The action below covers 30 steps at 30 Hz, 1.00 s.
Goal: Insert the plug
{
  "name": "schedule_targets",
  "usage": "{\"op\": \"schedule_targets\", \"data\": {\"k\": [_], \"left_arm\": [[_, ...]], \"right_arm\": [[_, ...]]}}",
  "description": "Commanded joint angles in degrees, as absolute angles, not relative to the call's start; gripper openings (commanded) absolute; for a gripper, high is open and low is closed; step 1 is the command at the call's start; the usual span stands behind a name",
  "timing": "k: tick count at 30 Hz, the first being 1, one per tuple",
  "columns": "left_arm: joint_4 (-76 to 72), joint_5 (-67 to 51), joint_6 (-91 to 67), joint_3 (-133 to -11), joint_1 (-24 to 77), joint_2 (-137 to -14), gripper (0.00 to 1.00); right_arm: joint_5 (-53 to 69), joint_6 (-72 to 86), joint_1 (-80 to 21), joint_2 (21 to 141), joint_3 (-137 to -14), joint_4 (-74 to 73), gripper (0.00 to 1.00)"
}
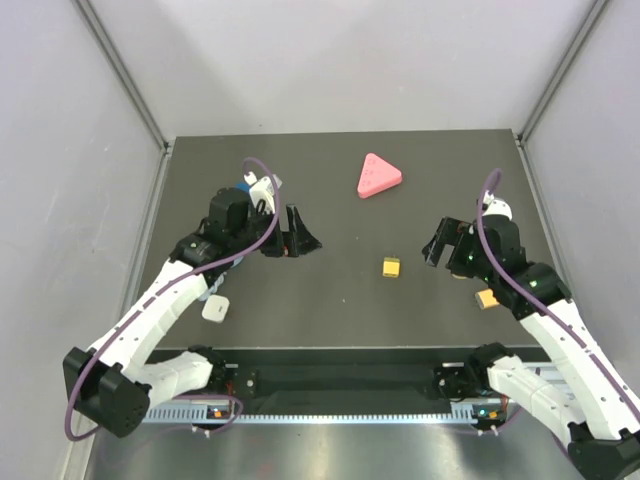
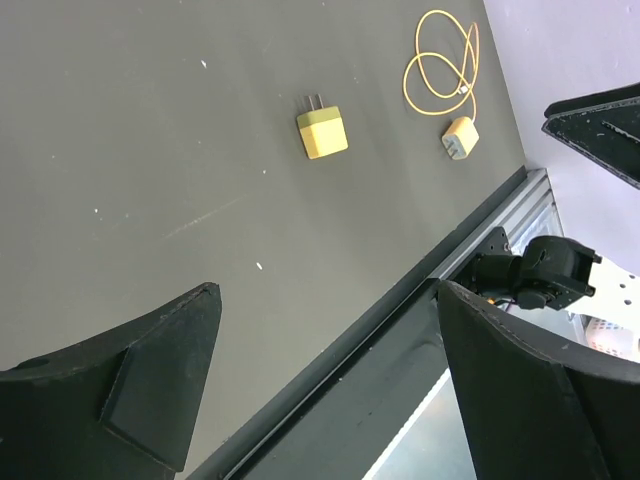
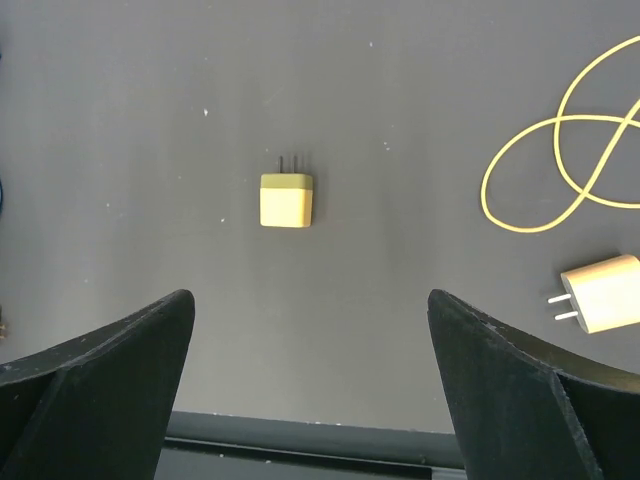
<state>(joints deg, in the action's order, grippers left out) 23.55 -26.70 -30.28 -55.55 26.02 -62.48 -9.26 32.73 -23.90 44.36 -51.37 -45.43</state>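
Top external shows me the yellow plug (image 1: 390, 267) lying loose on the dark table (image 1: 330, 330), a little right of centre, between my two grippers and touching neither. My right gripper (image 1: 440, 243) sits near it on the right with jaws spread wide, and a pale second plug (image 3: 600, 306) with a looped yellow cable (image 3: 560, 150) lies further right. My left gripper (image 1: 298, 240) is well apart to the left, jaws also wide, with a pink triangular piece (image 1: 378, 176) on the far side and a white block (image 1: 215, 309) near the left arm.

Overhead top view, low wrist views share yellow plug (image 3: 287, 199)
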Motion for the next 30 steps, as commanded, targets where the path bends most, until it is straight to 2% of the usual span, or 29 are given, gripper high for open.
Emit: {"op": "schedule_targets", "data": {"k": [1, 9, 14, 18, 22, 30], "left_arm": [[23.4, -27.4, -29.6, -58.1, 26.2, -62.7, 0.93], [26.3, -24.8, -28.5, -58.4, 26.2, -64.1, 0.92], [27.7, -24.3, -28.3, -57.7, 26.1, -63.5, 0.92], [28.7, -24.3, -28.4, -56.5, 26.2, -62.8, 0.92], [29.0, -23.8, -28.6, -55.6, 26.1, -62.4, 0.92], [28.3, -22.2, -30.1, -54.8, 26.0, -61.3, 0.92]], "right_arm": [[-11.6, 33.5, -24.5, 44.1, -53.1, -44.1, 1.0], [-14.6, 36.0, -24.5, 41.4, -48.9, -39.0, 1.0], [-5.8, 38.8, -24.6, 41.0, -36.2, -22.1, 0.98], [-5.6, 40.1, -26.4, 49.1, -34.2, -17.4, 0.95], [-10.7, 39.6, -31.3, 57.6, -34.1, -13.0, 0.92], [-18.3, 37.4, -38.0, 72.1, -35.9, -5.8, 0.8]]}}
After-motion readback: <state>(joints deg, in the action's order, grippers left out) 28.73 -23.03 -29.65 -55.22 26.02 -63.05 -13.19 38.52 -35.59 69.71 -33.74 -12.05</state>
